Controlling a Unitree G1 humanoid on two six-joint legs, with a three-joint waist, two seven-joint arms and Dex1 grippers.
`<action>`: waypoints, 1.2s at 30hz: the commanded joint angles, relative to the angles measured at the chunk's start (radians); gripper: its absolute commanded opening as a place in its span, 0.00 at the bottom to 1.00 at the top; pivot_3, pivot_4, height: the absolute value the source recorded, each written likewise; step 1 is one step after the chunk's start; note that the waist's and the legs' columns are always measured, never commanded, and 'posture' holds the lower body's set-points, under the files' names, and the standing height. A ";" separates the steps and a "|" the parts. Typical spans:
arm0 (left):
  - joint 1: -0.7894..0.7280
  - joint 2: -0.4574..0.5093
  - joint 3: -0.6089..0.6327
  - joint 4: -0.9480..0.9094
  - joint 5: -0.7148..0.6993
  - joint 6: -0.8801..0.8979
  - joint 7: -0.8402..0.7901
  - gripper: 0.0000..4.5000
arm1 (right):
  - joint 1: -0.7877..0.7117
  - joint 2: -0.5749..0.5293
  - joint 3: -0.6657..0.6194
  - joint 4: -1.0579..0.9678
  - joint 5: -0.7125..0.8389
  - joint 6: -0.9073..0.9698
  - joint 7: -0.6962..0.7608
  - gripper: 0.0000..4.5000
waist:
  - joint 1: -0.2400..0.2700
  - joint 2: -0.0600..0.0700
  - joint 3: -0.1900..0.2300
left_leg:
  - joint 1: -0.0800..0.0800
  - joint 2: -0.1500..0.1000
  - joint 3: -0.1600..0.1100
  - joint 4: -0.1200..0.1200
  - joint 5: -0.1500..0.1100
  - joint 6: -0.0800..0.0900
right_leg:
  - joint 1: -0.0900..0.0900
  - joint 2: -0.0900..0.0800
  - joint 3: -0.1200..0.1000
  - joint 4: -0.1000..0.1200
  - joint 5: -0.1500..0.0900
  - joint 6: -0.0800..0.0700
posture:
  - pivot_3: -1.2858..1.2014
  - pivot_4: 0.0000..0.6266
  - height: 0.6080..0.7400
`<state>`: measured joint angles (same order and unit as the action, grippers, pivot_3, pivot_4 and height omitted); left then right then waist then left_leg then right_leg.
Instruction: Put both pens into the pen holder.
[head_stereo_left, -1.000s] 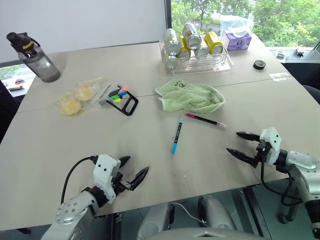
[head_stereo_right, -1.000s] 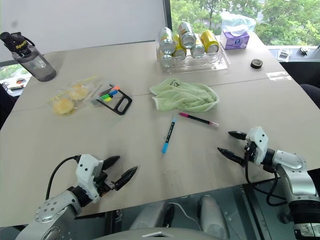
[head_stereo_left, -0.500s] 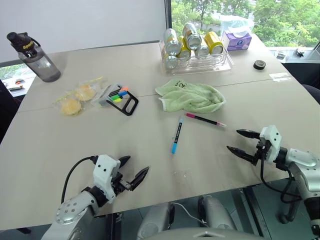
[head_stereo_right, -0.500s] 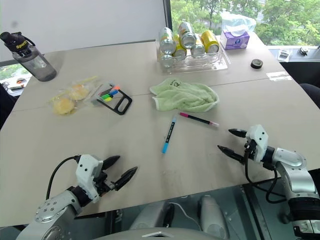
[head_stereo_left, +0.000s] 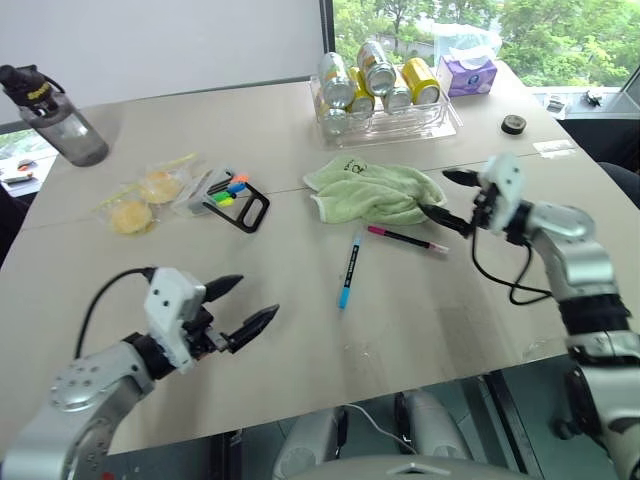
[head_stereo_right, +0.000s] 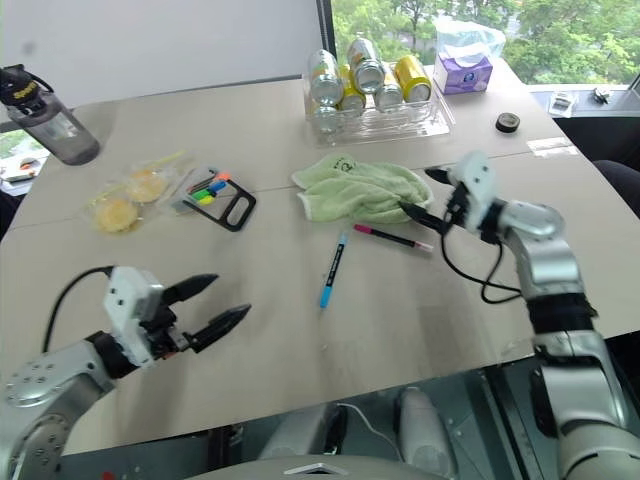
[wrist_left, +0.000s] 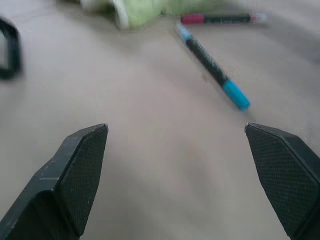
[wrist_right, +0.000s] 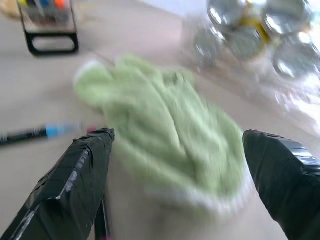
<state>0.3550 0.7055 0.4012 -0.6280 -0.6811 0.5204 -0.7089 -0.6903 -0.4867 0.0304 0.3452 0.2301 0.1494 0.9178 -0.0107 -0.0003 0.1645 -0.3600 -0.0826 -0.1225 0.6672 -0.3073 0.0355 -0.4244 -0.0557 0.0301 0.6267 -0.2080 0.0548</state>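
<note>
Black-and-blue pen (wrist_left: 212, 65) beyond open tool (wrist_left: 177, 165)

**Office meeting room, going by the table and the window**

An office or meeting room is suggested here. A big pale conference-style table (head_stereo_left: 300, 300), made of sections joined by seams, takes up most of the frame. At the upper left a plain white wall panel (head_stereo_left: 160, 40) is seen, and at the upper right a large window (head_stereo_left: 560, 25) with green trees outside. Typical desk clutter is spread around: a water bottle (head_stereo_left: 45, 105) at the far left, a tissue box (head_stereo_left: 468, 72) near the window, a clear tray of drink cans (head_stereo_left: 385, 110) at top centre, and coloured markers (head_stereo_left: 230, 190) left of centre.
</note>
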 joint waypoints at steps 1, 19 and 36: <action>-0.016 0.049 0.100 -0.066 -0.142 0.071 -0.021 1.00 | -0.150 0.074 0.082 0.176 -0.095 -0.010 -0.031 0.98 | -0.006 -0.001 0.000 | -0.003 0.000 0.001 0.001 0.000 0.000 | -0.004 0.000 0.000 0.001 0.000 0.000 | 0.52 0.24 0.99; 0.026 0.110 0.324 -0.128 -0.347 0.179 0.050 1.00 | -0.499 0.284 0.087 0.857 -0.260 -0.128 -0.194 0.48 | -0.034 0.000 0.000 | -0.020 -0.001 0.001 0.000 0.000 -0.002 | -0.023 0.001 0.001 0.004 0.000 -0.001 | 0.52 0.24 0.99; -0.367 0.129 0.038 0.015 -0.271 0.164 0.058 1.00 | -0.213 -0.007 -0.214 0.236 0.025 0.047 -0.038 0.02 | -0.015 0.000 0.000 | -0.020 -0.002 0.000 0.005 0.002 -0.004 | -0.023 0.000 0.000 0.014 0.001 -0.002 | 0.52 0.24 0.99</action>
<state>0.0088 0.8375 0.4587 -0.6163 -0.9599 0.7037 -0.6496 -0.9061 -0.4593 -0.1400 0.6911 0.2165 0.1519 0.8877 -0.0253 -0.0001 0.1649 -0.3804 -0.0847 -0.1221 0.6726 -0.3051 0.0311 -0.4481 -0.0559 0.0307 0.6405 -0.2072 0.0533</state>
